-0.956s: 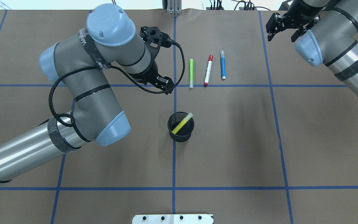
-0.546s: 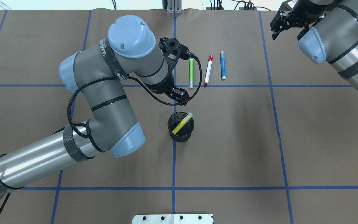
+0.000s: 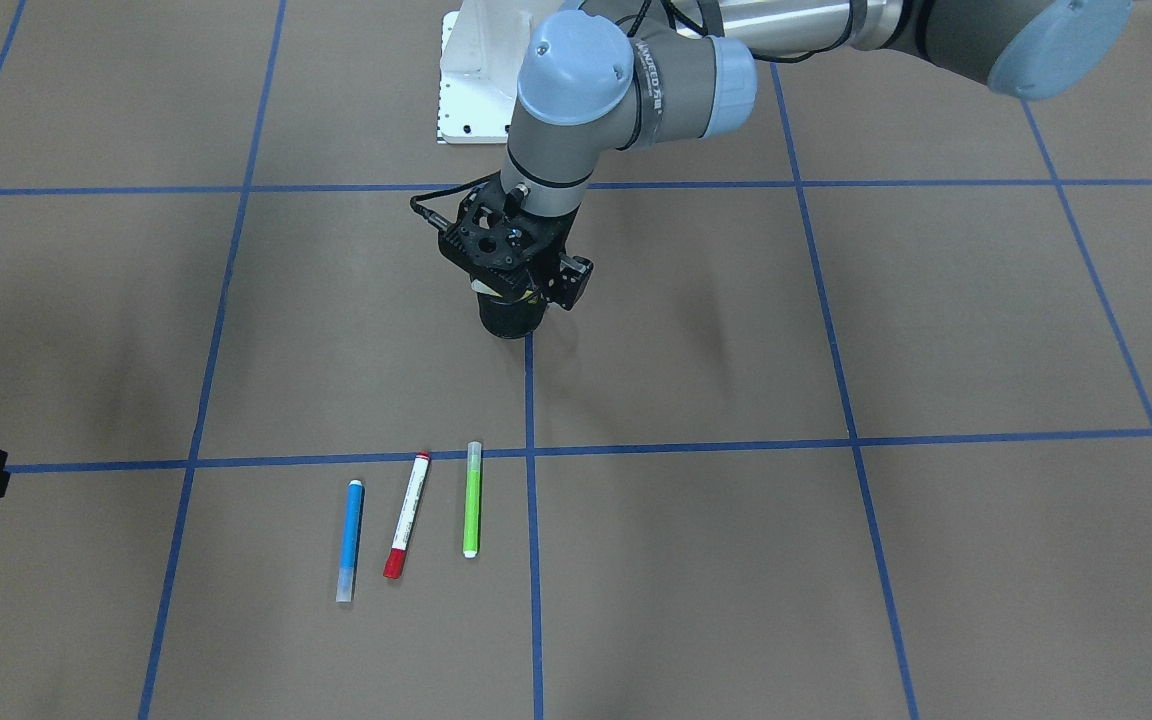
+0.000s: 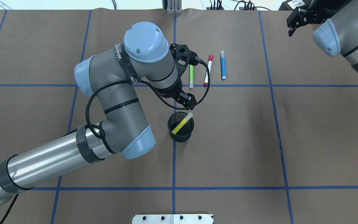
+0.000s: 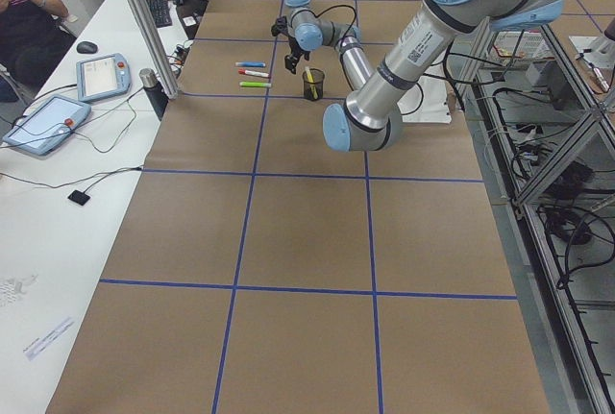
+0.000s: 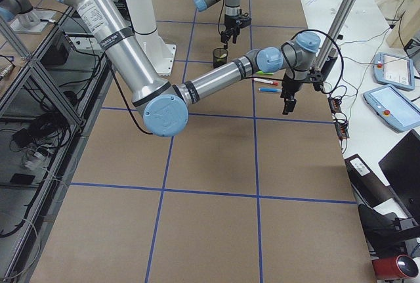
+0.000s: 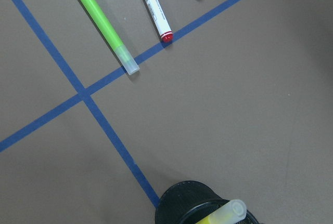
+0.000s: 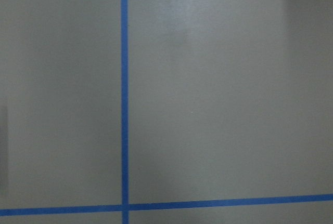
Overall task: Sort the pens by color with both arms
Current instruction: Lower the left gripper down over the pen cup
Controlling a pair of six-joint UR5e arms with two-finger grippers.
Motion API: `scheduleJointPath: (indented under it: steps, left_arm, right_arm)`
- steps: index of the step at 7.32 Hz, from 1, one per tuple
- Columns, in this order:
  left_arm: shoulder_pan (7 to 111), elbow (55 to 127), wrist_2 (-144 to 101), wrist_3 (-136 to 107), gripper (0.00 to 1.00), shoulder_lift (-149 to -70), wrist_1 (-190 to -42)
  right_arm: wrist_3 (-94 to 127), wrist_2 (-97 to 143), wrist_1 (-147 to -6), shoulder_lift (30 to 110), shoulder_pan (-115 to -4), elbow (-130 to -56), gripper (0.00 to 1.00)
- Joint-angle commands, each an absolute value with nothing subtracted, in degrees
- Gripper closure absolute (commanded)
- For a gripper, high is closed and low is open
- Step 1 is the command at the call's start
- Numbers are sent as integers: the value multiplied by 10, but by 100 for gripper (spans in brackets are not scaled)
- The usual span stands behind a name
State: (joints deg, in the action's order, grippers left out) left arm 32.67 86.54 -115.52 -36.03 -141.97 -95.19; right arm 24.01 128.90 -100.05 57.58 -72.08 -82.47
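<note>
Three pens lie side by side beyond the blue cross line: a light green pen, a white pen with a red cap and a blue pen. The yellow pen leans inside the black mesh cup. My left gripper hangs above the table between the cup and the green pen; it looks open and holds nothing. My right gripper is high at the far right corner, open and empty.
Blue tape lines divide the brown table into squares. The white base plate sits at the robot's edge. A desk with tablets and a seated person lies beyond the table's far side.
My left arm has swung right, carrying its gripper from left of the centre line to just beyond the cup. My right arm has drawn back toward the far right corner. The pens have not moved.
</note>
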Motion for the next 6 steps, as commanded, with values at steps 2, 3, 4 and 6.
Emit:
scheduleJointPath:
  steps: [2,3,4,6]
  left_arm:
    - [323,853,-1155,-347,11,-1421,-968]
    - [313,852,-1153,-348,11,-1426,-968]
    - [304,850,-1151,-349,13,-1431,-968]
    - [301,839,-1150,-348,19,-1437,-968]
  right_arm:
    - [215,1288,-999,581,-753,-771,2]
    - [211,1288,-997,581,-761,-757,2]
    - [214,1288,-998,580,-765,-754,2]
    - [217,1288,-998,581,-766,-754,2]
